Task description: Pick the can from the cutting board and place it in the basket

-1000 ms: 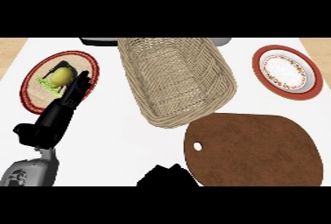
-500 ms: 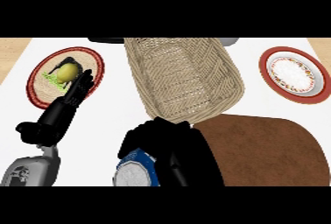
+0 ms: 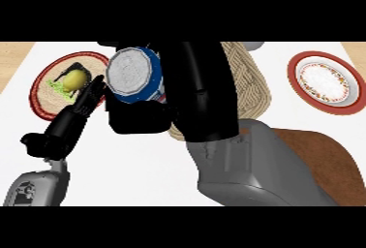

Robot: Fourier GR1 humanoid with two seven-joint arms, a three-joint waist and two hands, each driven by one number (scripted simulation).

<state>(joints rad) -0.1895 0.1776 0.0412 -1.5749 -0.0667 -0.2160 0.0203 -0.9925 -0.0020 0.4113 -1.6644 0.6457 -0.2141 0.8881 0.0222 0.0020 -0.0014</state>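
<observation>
Nearest the camera the right hand [image 3: 182, 92] is curled round the can [image 3: 136, 75], holding it up high in front of the basket [image 3: 250, 82] and off the cutting board [image 3: 322, 150], while the left hand [image 3: 68, 126] rests open by the plate [image 3: 53, 92].

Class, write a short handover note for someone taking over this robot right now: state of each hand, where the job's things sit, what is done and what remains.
Right hand: black fingers curled round the blue, silver-topped can, held up in front of the woven wicker basket.
Left hand: open, holding nothing, at the left by the red-rimmed plate of food.
Brown wooden cutting board: lower right, partly hidden by the right forearm.
Done: can picked off the board.
Left: bring it over the basket and release it inside.
</observation>
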